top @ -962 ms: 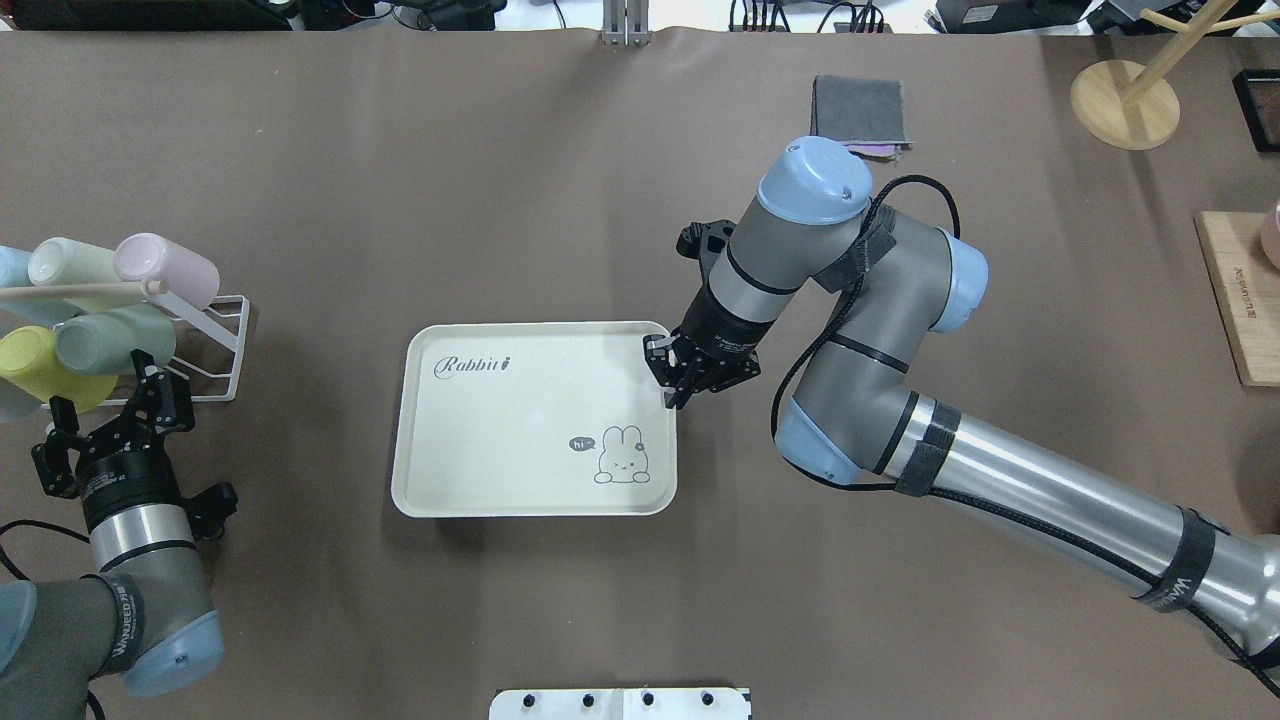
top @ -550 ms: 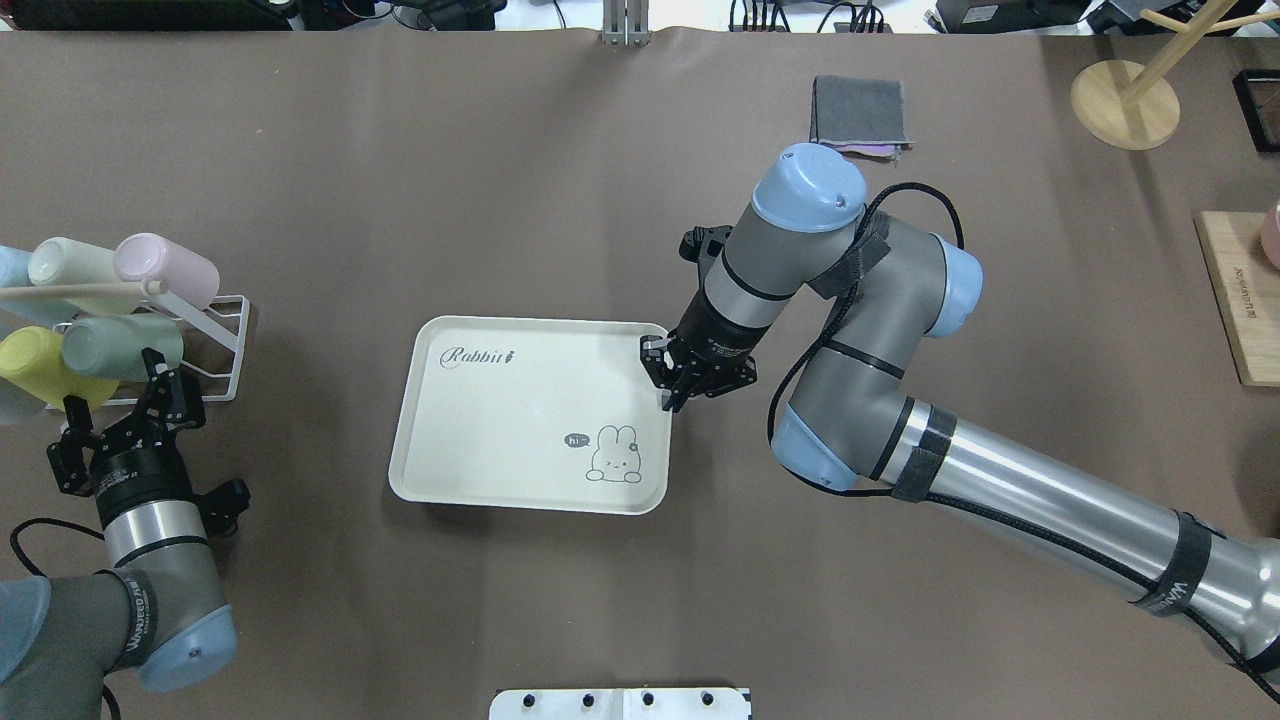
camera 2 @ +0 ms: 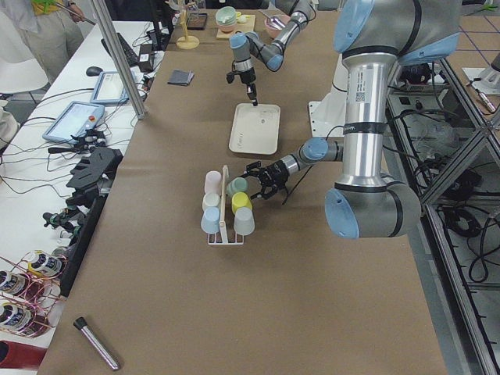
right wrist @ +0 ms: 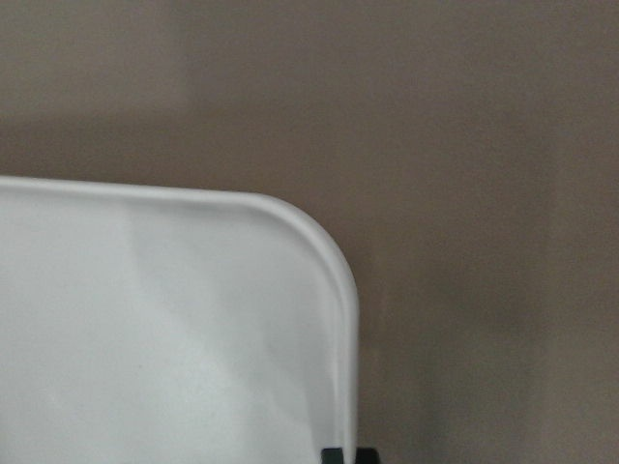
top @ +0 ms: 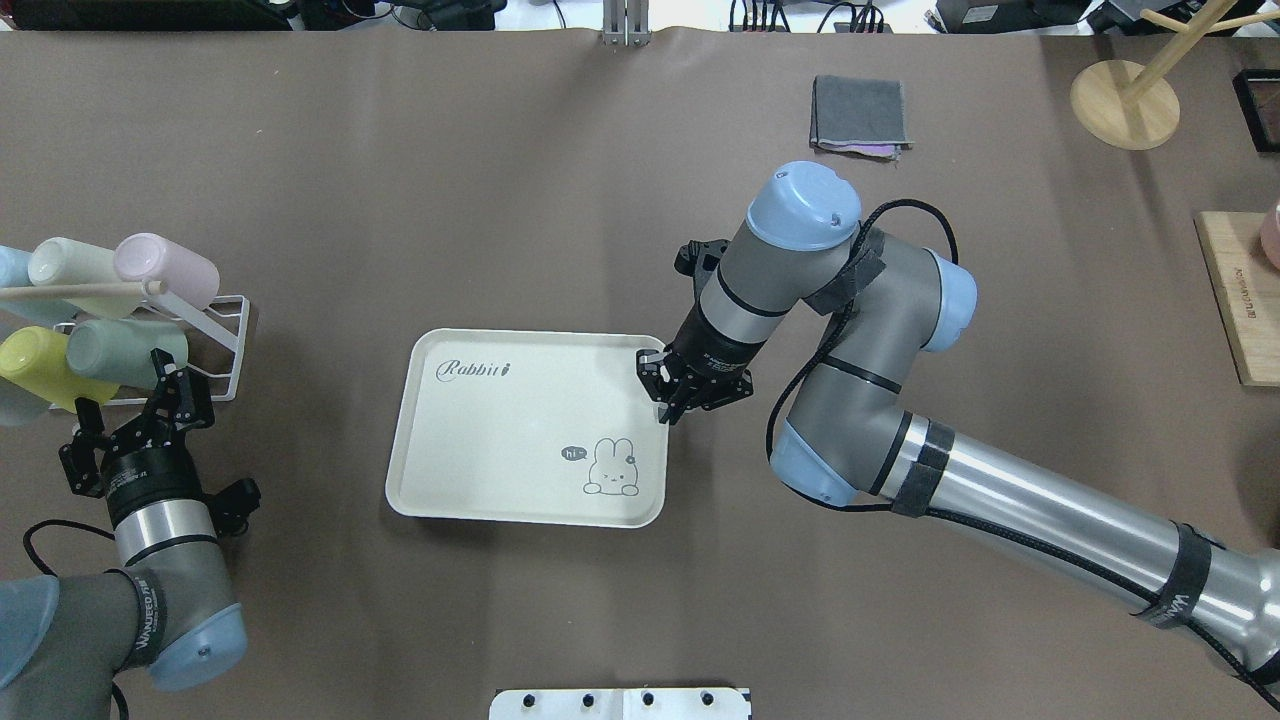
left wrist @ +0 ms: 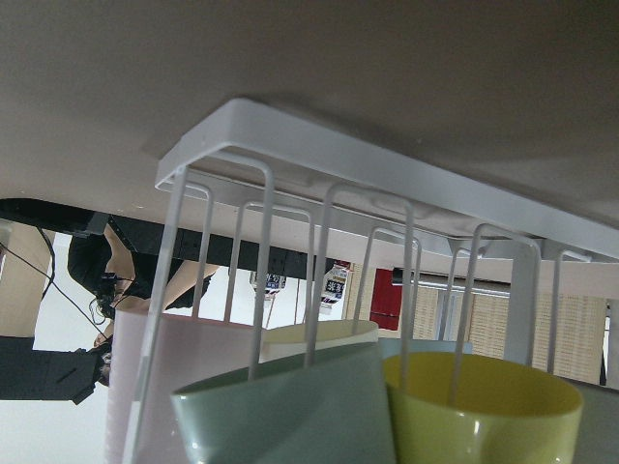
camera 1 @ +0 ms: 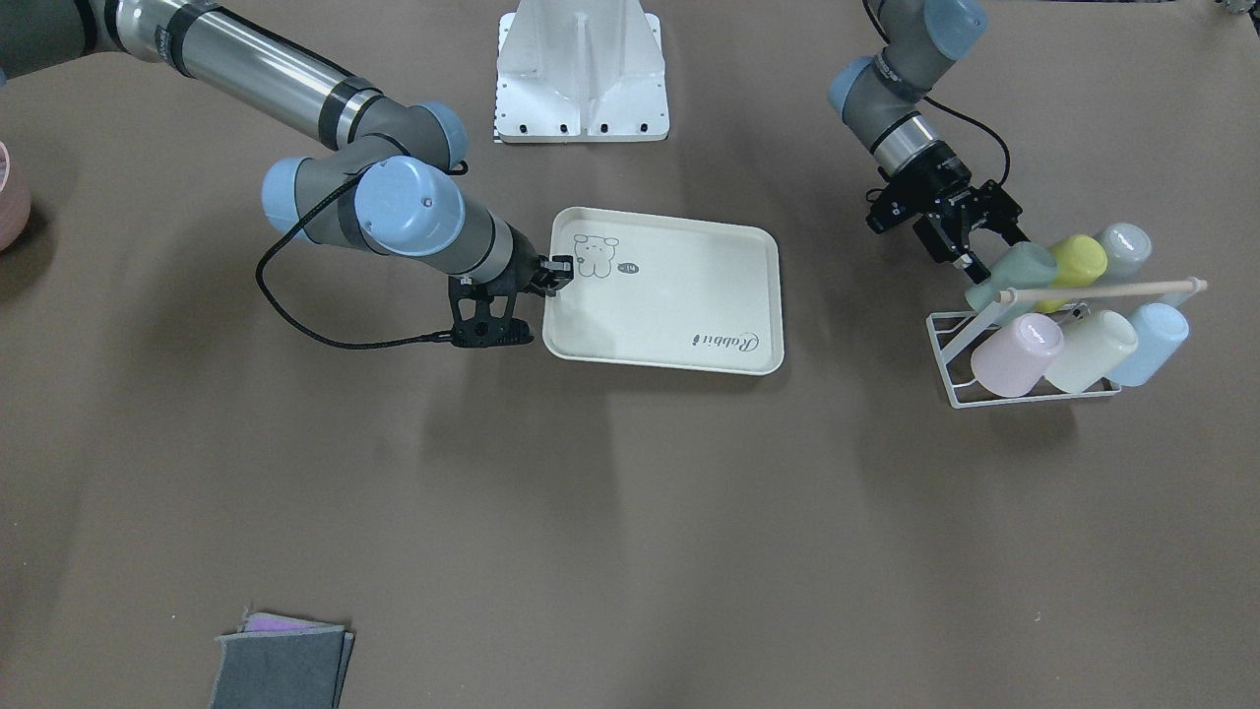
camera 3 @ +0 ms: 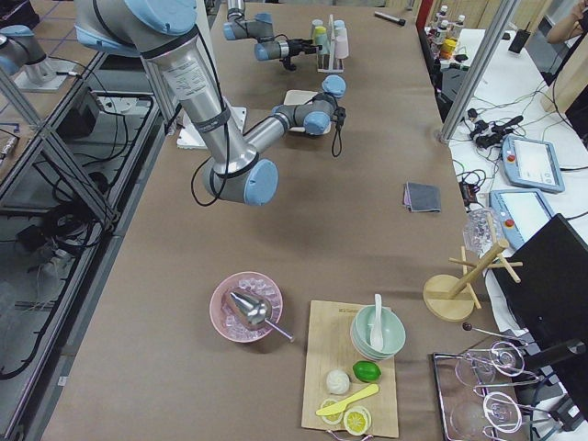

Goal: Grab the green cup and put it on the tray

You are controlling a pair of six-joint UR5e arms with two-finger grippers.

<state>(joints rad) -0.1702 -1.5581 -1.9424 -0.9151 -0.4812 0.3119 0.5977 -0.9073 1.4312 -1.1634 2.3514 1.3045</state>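
The green cup (top: 120,345) hangs tilted on a white wire rack (top: 225,345) at the table's left edge, next to a yellow-green cup (top: 40,365). It also shows in the front view (camera 1: 1019,268) and, side-on, in the left wrist view (left wrist: 290,416). My left gripper (top: 122,388) is open and empty, just short of the green cup. The cream tray (top: 500,440) is held just above mid-table, slightly skewed. My right gripper (top: 668,405) is shut on the tray's right rim (right wrist: 334,290).
The rack also holds a pink cup (top: 165,268), a cream cup (top: 75,262) and a blue cup (camera 1: 1152,340). A grey cloth (top: 860,112), a wooden stand (top: 1125,105) and a wooden board (top: 1240,300) lie at the far right.
The right gripper has pulled the tray's right side toward the robot, and the tray has turned a little. The left gripper has shifted slightly right beside the rack, still open.
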